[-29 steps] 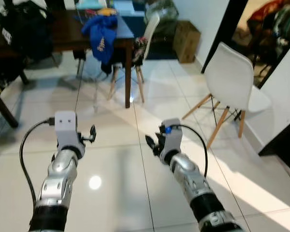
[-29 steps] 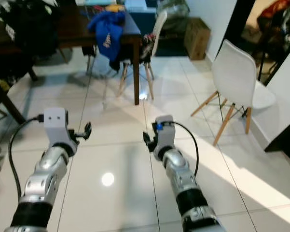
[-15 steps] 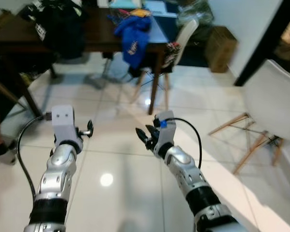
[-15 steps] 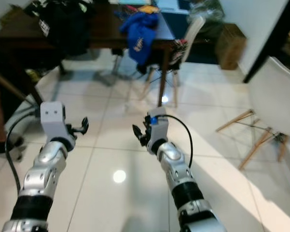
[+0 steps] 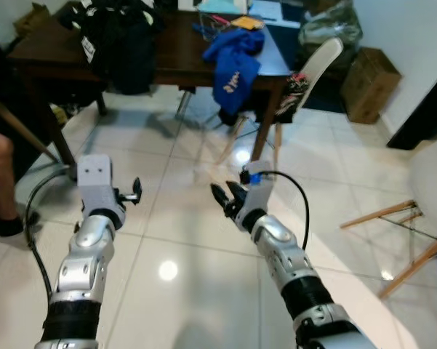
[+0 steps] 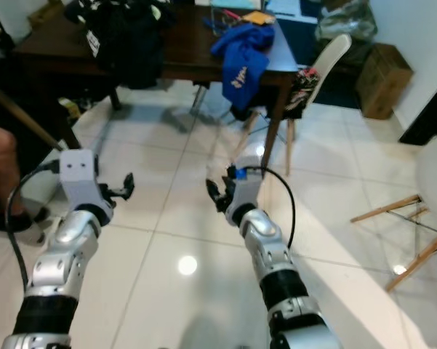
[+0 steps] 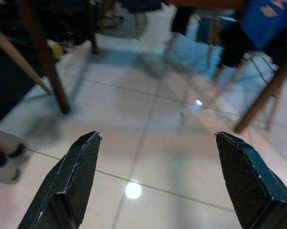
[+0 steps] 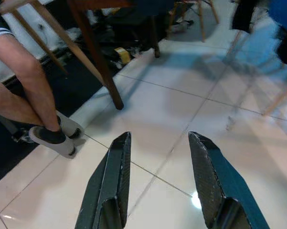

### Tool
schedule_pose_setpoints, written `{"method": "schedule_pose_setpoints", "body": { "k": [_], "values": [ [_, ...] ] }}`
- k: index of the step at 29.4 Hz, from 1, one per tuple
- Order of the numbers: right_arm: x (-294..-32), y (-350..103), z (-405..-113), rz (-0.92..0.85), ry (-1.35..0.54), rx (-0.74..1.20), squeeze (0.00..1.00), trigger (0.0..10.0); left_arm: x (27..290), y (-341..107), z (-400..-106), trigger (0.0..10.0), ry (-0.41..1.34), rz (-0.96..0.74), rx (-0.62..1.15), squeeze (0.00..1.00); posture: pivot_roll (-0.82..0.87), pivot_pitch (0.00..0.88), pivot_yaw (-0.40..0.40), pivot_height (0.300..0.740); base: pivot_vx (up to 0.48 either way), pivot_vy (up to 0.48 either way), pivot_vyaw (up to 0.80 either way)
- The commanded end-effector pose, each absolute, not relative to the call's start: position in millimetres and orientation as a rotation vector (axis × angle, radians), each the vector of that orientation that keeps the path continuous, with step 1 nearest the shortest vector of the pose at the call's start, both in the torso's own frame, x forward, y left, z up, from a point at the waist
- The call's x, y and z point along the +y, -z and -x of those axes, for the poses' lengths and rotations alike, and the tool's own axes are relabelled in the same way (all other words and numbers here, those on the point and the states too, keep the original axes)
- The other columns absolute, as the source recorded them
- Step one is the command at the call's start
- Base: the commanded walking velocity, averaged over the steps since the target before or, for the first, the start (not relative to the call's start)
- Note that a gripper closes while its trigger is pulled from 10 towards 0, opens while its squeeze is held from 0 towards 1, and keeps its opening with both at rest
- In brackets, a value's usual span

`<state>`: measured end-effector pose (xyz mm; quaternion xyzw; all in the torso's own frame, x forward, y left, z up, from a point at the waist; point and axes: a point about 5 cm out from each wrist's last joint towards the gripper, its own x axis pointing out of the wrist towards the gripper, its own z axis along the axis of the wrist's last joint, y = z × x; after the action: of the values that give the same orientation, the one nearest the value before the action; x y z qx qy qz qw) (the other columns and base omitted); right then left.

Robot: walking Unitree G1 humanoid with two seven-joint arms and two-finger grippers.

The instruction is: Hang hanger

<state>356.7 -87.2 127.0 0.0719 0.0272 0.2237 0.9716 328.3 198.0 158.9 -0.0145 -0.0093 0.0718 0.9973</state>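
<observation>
Both arms are reaching forward over the tiled floor [image 5: 196, 291] — left gripper [image 7: 157, 183] is gaping wide, right gripper [image 8: 160, 179] is parted narrowly, both holding nothing — facing a dark table [image 5: 167, 62].

Both silver arms reach forward at about the same height, held apart, over the floor [image 5: 167, 218]. The left gripper [image 5: 135, 195] has its two black fingers spread wide and holds nothing. The right gripper [image 5: 224, 198], turned slightly inward toward the left, has its fingers parted by a narrower gap, also holding nothing
</observation>
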Motion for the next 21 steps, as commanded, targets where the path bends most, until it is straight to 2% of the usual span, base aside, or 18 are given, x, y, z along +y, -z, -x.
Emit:
{"method": "schedule_pose_setpoints", "body": {
  "k": [1, 21],
  "values": [
    [-93.2, -129.6, -357.7, -0.182, -0.418, 0.032, 0.00, 10.0, 200.7, -165.6, -329.1, 10.0, -0.148, 0.019, -0.032, 0.00, 0.05, 0.146, -0.062, 0.740, 0.401, 0.000, 0.00],
    [-82.3, -145.6, -357.0, -0.205, -0.442, -0.031, 0.00, 10.0, 195.3, -190.3, -334.2, 10.0, -0.107, 0.021, -0.092, 0.00, 0.05, 0.149, -0.062, 0.740, 0.402, 0.000, 0.00]
  ]
}}
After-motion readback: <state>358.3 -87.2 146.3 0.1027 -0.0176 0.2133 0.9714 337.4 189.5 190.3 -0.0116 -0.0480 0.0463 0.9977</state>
